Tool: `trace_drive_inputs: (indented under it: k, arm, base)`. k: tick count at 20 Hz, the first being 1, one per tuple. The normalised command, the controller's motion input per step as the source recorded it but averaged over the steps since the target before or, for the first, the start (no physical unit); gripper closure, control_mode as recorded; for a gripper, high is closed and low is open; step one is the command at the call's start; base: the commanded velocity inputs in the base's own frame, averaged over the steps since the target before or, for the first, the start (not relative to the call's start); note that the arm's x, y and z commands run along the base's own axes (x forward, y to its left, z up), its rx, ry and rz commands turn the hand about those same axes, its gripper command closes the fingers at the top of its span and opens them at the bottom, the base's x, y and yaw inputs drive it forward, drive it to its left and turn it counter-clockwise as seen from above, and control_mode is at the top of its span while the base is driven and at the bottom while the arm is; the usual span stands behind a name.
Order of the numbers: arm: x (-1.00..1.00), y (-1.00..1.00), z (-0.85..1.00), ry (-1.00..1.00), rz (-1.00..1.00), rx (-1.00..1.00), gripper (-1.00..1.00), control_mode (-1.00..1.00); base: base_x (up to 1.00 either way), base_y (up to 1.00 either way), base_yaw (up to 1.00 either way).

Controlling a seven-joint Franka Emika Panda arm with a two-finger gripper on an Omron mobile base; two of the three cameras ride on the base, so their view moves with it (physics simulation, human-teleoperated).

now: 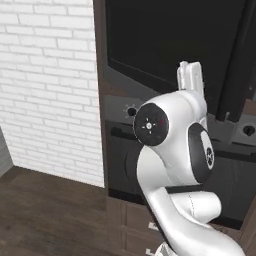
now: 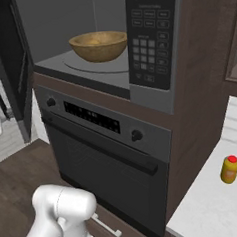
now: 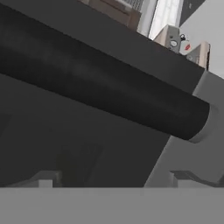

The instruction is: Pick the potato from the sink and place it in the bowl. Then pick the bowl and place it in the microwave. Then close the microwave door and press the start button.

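In the dark built-in kitchen column, the bowl (image 2: 99, 45) already sits on the microwave (image 2: 105, 46) turntable, so door-closing is in hand: the gripper (image 3: 113, 177), fingers spread and empty, faces the microwave door (image 1: 165, 50) at twelve o'clock and must push it shut.

You see the bowl (image 2: 99, 45) inside the microwave (image 2: 150, 48), upper middle of frame; the oven (image 2: 108, 156) sits below it, a bottle (image 2: 229, 169) on the counter (image 2: 206, 204) lower right.
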Motion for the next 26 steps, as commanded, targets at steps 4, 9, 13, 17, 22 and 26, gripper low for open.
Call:
trace_drive_inputs:
  k: [4,9,13,17,22,26]
  arm:
    - [0.34,-0.26,0.02,0.00,0.00,0.00,-1.00,-1.00]
    - [0.50,-0.30,-0.01,0.00,0.00,0.00,-1.00,-1.00]
    - [0.59,-0.32,0.00,0.00,0.00,0.01,-1.00,-1.00]
    - [0.58,-0.34,0.00,0.01,0.00,0.05,-1.00,-1.00]
    - [0.42,-0.40,0.00,0.00,0.00,0.04,-1.00,-1.00]
    - [0.34,-0.46,0.00,-0.01,0.00,0.03,-1.00,-1.00]
  base:
    - [0.00,0.00,0.00]
    - [0.00,0.00,0.00]
    - [0.00,0.00,0.00]
    - [0.00,0.00,0.00]
    - [0.00,0.00,0.00]
    - [0.00,0.00,0.00]
